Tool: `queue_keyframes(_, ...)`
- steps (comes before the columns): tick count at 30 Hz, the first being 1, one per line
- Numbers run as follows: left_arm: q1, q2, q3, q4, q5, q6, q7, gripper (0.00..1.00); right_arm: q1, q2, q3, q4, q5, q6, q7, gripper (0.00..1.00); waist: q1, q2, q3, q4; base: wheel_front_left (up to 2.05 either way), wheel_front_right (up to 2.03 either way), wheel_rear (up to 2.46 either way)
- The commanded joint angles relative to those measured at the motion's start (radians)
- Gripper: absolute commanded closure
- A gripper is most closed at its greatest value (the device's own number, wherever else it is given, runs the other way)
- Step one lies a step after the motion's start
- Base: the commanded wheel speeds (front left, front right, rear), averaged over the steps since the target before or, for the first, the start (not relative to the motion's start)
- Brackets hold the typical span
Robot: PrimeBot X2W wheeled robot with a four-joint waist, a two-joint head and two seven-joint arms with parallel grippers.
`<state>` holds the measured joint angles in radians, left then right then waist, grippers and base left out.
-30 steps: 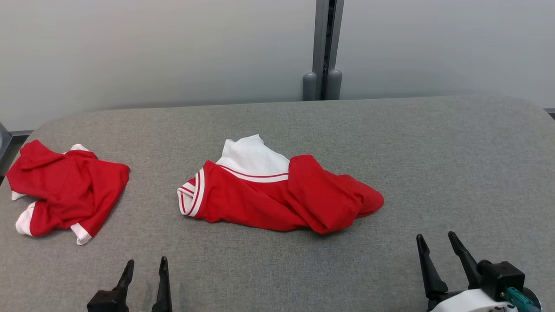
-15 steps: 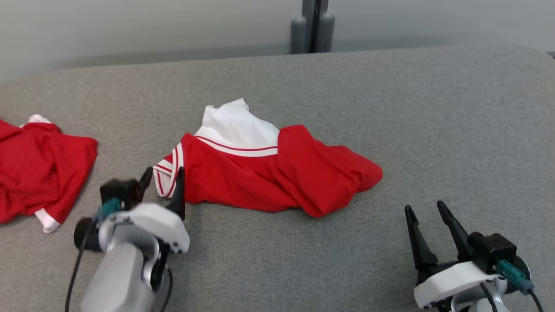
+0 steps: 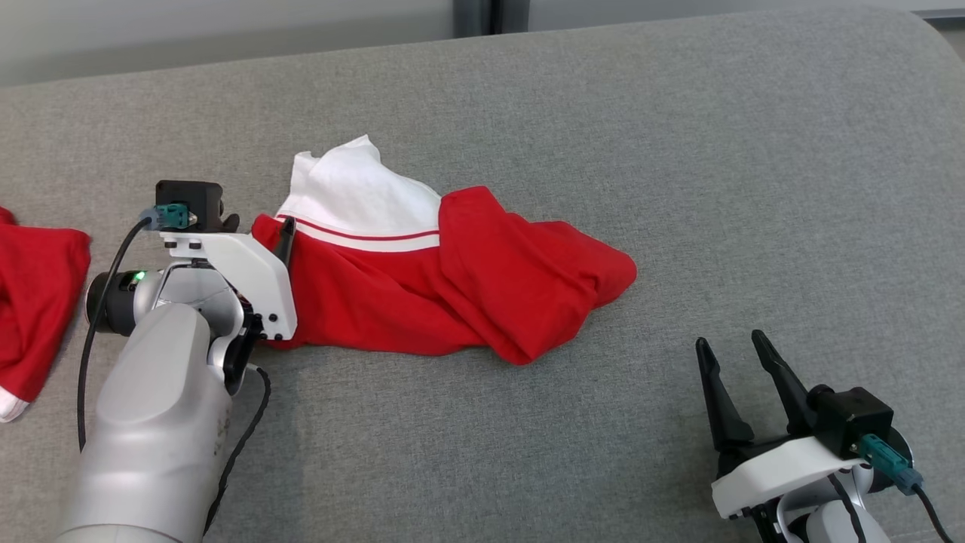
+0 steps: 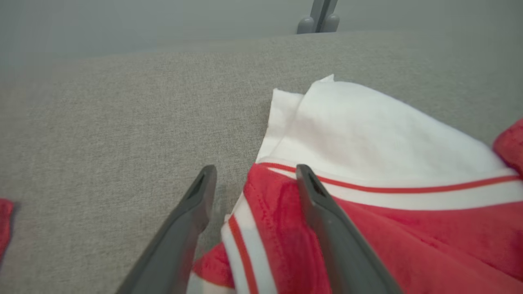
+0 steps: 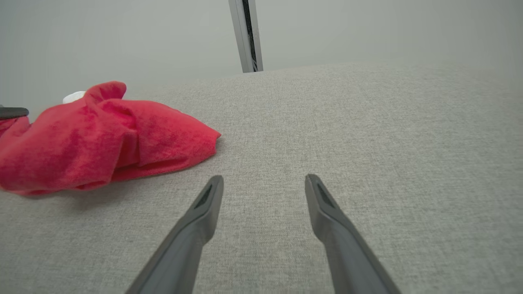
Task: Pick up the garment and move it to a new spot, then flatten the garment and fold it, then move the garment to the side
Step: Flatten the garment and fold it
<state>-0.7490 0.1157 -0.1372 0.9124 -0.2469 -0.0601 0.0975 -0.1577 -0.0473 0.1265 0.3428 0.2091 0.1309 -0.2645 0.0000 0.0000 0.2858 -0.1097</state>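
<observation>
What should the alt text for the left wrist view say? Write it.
The left gripper has its open fingers astride the striped edge of a crumpled red and white garment: one finger over the grey table, the other over red cloth. The white part lies beyond, and a grey wall stands behind.

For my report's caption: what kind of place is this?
Probably a robot test room, not a home: a table covered in grey fabric, plain pale wall panels behind it, a crumpled red-and-white garment, and another red garment.
</observation>
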Motion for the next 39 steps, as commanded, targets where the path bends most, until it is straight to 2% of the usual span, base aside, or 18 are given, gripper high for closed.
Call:
queue_keyframes(1,-0.019,0.011,-0.007,0.017,0.004,-0.007,0.016,0.0,-0.01,-0.007,-0.002,0.004,0.005,0.0,0.0,0.0,0.0,0.0,0.004,-0.005,0.0,0.0,0.0)
queue_keyframes(3,-0.034,0.012,-0.015,0.037,0.002,-0.013,0.039,0.0,-0.013,-0.007,0.0,0.006,0.009,0.0,0.0,0.0,0.0,0.0,0.007,-0.008,0.0,0.0,0.0)
queue_keyframes(4,-0.04,0.012,-0.021,0.044,0.003,-0.017,0.043,0.06,-0.015,-0.007,-0.001,0.006,0.01,0.0,0.0,0.0,0.0,0.0,0.009,-0.008,0.0,0.0,0.0)
queue_keyframes(5,-0.042,0.013,-0.027,0.051,0.007,-0.019,0.048,0.58,-0.015,-0.007,-0.001,0.006,0.012,0.0,0.0,0.0,0.0,0.0,0.01,-0.008,0.0,0.0,0.0)
queue_keyframes(6,-0.04,0.012,-0.029,0.058,0.005,-0.02,0.051,1.0,-0.015,-0.007,-0.002,0.006,0.012,0.0,0.0,0.0,0.0,0.0,0.01,-0.008,0.0,0.0,0.0)
queue_keyframes(10,-0.034,0.01,-0.051,0.07,0.009,-0.035,0.045,1.0,-0.016,-0.007,-0.006,0.01,0.015,0.0,0.0,0.0,0.0,0.0,0.007,-0.007,0.0,0.0,0.0)
queue_keyframes(13,-0.043,0.009,-0.068,0.047,0.021,-0.036,-0.005,1.0,-0.014,-0.007,-0.008,0.011,0.02,0.0,0.0,0.0,0.0,0.0,0.001,-0.004,0.0,0.0,0.0)
queue_keyframes(17,-0.086,-0.006,-0.098,-0.012,0.044,-0.039,-0.148,1.0,-0.015,-0.007,-0.007,0.016,0.023,0.0,0.0,0.0,0.0,0.0,-0.014,-0.003,0.0,0.0,0.0)
queue_keyframes(18,-0.115,-0.018,-0.119,-0.045,0.061,-0.041,-0.226,1.0,-0.014,-0.007,-0.008,0.017,0.028,0.0,0.0,0.0,0.0,0.0,-0.023,-0.002,0.0,0.0,0.0)
queue_keyframes(20,-0.143,-0.03,-0.134,-0.078,0.069,-0.038,-0.301,1.0,-0.01,-0.007,-0.011,0.022,0.031,0.0,0.0,0.0,0.0,0.0,-0.036,0.0,0.0,0.0,0.0)
queue_keyframes(24,-0.141,-0.05,-0.153,-0.168,0.067,-0.033,-0.357,1.0,0.007,-0.007,-0.023,0.03,0.031,0.0,0.0,0.0,0.0,0.0,-0.068,0.006,0.0,0.0,0.0)
queue_keyframes(28,-0.057,-0.048,-0.16,-0.265,0.065,-0.04,-0.362,1.0,0.021,-0.007,-0.036,0.032,0.035,0.0,0.0,0.0,0.0,0.0,-0.088,0.017,0.0,0.0,0.0)
queue_keyframes(32,0.142,-0.028,-0.138,-0.366,0.051,-0.042,-0.362,1.0,0.042,-0.007,-0.048,0.033,0.038,0.0,0.0,0.0,0.0,0.0,-0.118,0.036,0.0,0.0,0.0)
queue_keyframes(39,0.494,-0.006,-0.121,-0.358,0.038,-0.048,-0.362,1.0,0.076,-0.007,-0.058,0.046,0.029,0.0,0.0,0.0,0.0,0.0,-0.191,0.062,0.0,0.0,0.0)
